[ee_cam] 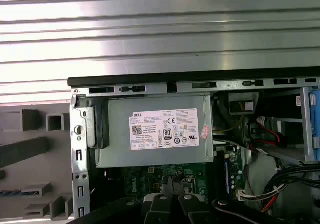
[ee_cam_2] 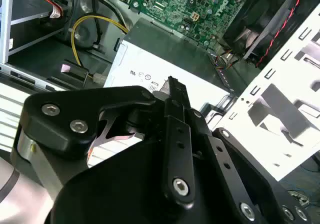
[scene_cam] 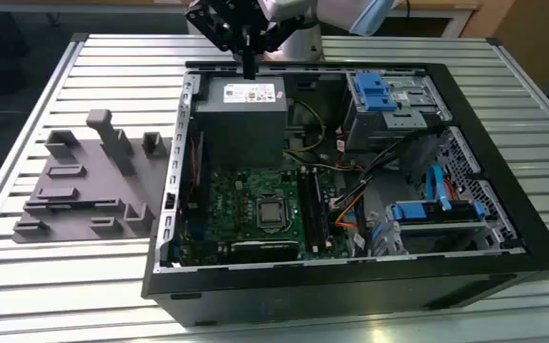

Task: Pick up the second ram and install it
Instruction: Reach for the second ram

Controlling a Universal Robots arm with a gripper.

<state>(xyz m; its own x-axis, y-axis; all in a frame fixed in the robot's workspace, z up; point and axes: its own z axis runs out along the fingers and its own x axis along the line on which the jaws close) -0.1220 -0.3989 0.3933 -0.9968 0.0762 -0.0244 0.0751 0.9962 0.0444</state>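
My gripper [scene_cam: 249, 70] hangs over the far rim of the open computer case [scene_cam: 503, 236], above the grey power supply [scene_cam: 241, 107]. Its black fingers [ee_cam_2: 172, 86] are pressed together and I see nothing between them. In the first wrist view the gripper [ee_cam: 172, 186] points at the power supply. The gray holder [scene_cam: 83, 207] lies on the table at the exterior view's left. One of its blocks carries a thin dark strip [ee_cam: 17, 191], which looks like the second ram [scene_cam: 65, 171]. The long black slots [scene_cam: 313, 211] run beside the processor socket.
The case lies on a slatted metal table [scene_cam: 55, 300]. Drive cages with blue latches [scene_cam: 379, 93] and bundled cables [scene_cam: 389, 153] crowd the case at the exterior view's right. A tall post [scene_cam: 117, 146] rises from the holder. The robot's base [scene_cam: 299, 43] stands behind the case.
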